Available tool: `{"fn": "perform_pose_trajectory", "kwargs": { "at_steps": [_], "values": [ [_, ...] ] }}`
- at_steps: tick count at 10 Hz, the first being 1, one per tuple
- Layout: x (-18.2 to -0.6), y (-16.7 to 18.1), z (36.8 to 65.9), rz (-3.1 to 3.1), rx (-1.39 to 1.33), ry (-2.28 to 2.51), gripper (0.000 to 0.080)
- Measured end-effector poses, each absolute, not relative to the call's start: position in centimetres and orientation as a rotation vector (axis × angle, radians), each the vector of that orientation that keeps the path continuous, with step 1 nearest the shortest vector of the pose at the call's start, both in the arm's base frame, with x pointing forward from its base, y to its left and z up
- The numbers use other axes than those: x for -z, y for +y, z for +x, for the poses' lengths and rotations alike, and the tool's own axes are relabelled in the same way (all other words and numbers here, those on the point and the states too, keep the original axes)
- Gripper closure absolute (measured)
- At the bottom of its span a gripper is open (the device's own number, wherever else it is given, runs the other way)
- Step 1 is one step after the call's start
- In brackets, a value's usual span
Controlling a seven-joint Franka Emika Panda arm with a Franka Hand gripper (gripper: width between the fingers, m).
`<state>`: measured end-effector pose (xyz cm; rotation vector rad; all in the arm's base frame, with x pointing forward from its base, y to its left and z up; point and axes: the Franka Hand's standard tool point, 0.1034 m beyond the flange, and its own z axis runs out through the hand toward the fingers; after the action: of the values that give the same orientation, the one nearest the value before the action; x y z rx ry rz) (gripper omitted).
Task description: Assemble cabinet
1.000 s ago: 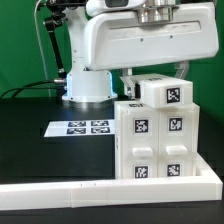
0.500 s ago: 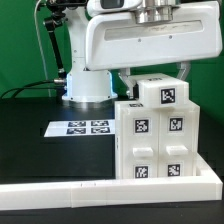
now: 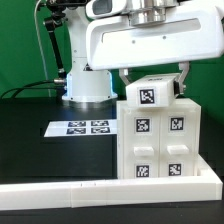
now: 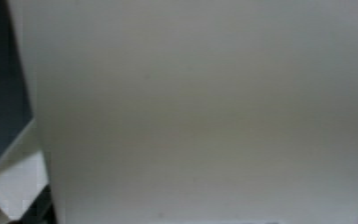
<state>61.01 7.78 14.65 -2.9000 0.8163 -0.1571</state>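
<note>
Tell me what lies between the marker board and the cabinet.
Nothing visible separates the marker board from the cabinet, shown in the exterior view.

Free passage is offered over the bare black table (image 3: 30, 150) on the exterior view's left of the cabinet (image 3: 160, 140), where only the flat marker board (image 3: 85, 127) lies, while the way is barred behind by the robot base (image 3: 90, 85), in front by a low white rail (image 3: 100, 187) and overhead by the arm (image 3: 150, 40).
</note>
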Motion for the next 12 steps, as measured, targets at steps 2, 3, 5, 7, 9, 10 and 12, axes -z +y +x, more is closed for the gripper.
{"fn": "perform_pose_trajectory", "kwargs": {
  "at_steps": [2,3,5,7,9,10,12],
  "values": [
    [-14.61,8.04,60.96,-2.764,0.128,1.127,0.0253],
    [-14.60,8.18,60.94,-2.698,0.114,1.266,0.0253],
    [-14.63,8.49,60.91,-2.557,0.089,1.519,0.0253],
    [-14.61,8.58,60.90,-2.415,0.062,1.718,0.0253],
    [-14.56,8.54,60.89,-2.266,0.029,1.892,0.0253],
    [-14.55,8.56,60.88,-2.186,0.011,1.974,0.0253],
    [-14.54,8.64,60.86,-1.981,-0.042,2.154,0.0253]
  ]
}}
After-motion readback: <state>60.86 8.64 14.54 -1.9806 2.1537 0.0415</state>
